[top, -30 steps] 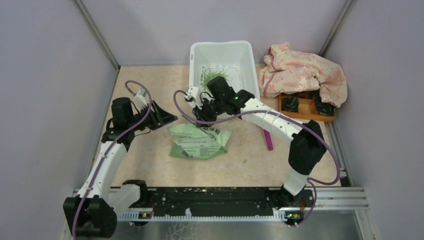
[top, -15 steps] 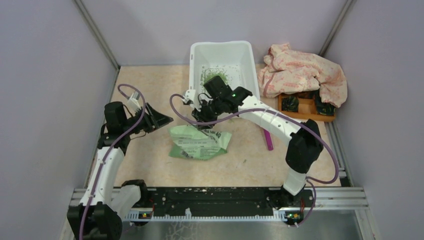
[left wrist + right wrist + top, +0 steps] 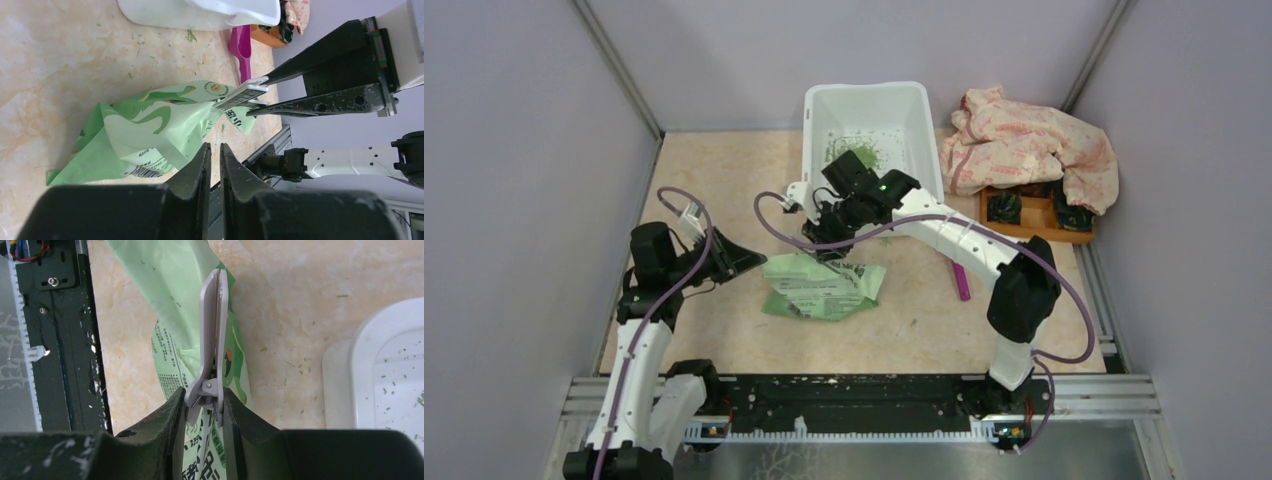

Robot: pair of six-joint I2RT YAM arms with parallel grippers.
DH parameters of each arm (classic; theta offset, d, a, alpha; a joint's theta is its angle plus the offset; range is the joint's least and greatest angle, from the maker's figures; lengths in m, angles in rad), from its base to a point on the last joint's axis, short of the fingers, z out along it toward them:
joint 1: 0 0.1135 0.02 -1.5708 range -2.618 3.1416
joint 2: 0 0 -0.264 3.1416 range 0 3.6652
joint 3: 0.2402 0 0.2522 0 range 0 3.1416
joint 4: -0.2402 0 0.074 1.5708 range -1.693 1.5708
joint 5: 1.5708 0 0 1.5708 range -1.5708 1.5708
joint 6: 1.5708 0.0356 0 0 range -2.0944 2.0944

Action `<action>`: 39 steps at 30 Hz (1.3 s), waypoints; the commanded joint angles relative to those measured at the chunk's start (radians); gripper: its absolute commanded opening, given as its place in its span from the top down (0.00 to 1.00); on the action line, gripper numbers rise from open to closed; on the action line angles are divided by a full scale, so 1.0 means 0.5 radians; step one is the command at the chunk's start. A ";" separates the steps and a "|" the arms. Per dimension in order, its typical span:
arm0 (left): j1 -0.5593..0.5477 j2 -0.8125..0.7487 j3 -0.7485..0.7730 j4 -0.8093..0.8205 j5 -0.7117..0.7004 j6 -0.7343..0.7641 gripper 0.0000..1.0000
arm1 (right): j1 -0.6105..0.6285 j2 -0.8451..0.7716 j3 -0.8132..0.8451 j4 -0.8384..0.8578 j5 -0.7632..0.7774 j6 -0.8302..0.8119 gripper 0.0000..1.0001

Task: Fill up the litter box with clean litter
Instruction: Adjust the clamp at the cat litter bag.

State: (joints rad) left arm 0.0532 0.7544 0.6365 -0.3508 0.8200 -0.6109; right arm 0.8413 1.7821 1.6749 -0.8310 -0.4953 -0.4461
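The white litter box (image 3: 912, 118) stands at the back centre with a small pile of green clean litter (image 3: 856, 154) and scattered bits inside. My right gripper (image 3: 825, 236) hangs just in front of it, shut on the handles of a grey clip (image 3: 213, 335) whose tip lies on the top edge of the green-and-white bag (image 3: 822, 285). My left gripper (image 3: 740, 258) is shut and empty, just left of the bag and apart from it. In the left wrist view, the bag (image 3: 145, 130), the clip (image 3: 243, 93) and my shut left gripper (image 3: 213, 150) show.
A magenta scoop (image 3: 961, 280) lies right of the bag. A pink patterned cloth (image 3: 1034, 145) partly covers a wooden tray (image 3: 1034, 222) at the back right. Purple walls close in both sides. The black rail (image 3: 854, 395) runs along the near edge.
My left arm has moved slightly toward the near edge, keeping its gripper beside the bag. My right gripper has shifted slightly with the clip.
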 commanded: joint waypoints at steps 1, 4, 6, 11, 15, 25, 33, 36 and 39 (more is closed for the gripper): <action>0.006 -0.027 -0.039 -0.125 -0.027 0.086 0.85 | 0.036 0.017 0.102 -0.074 -0.034 -0.013 1.00; 0.005 -0.029 -0.044 -0.200 -0.088 0.131 0.88 | 0.035 0.007 0.097 -0.087 -0.013 -0.015 1.00; 0.006 -0.038 -0.044 -0.228 -0.121 0.136 0.90 | 0.037 0.000 0.091 -0.091 -0.006 -0.014 1.00; 0.004 -0.036 -0.042 -0.249 -0.151 0.144 0.76 | 0.035 -0.018 0.057 -0.078 0.009 -0.007 1.00; 0.006 0.006 -0.044 -0.274 -0.177 0.167 0.62 | 0.035 -0.022 0.035 -0.070 0.011 -0.003 1.00; 0.006 0.150 -0.004 -0.238 -0.318 0.011 0.75 | 0.045 -0.051 -0.065 -0.004 -0.003 0.007 1.00; 0.006 0.423 0.079 -0.207 -0.323 -0.148 0.96 | 0.060 -0.100 -0.170 0.087 0.006 0.027 1.00; 0.004 0.493 0.139 -0.276 -0.353 -0.206 0.97 | 0.068 -0.112 -0.199 0.104 0.013 0.030 1.00; 0.002 0.514 0.223 -0.367 -0.408 -0.245 0.90 | 0.082 -0.117 -0.213 0.112 0.030 0.030 1.00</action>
State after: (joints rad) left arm 0.0525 1.0004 0.6827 -0.4797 0.6727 -0.6930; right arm 0.8551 1.7672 1.5818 -0.7818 -0.4759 -0.4423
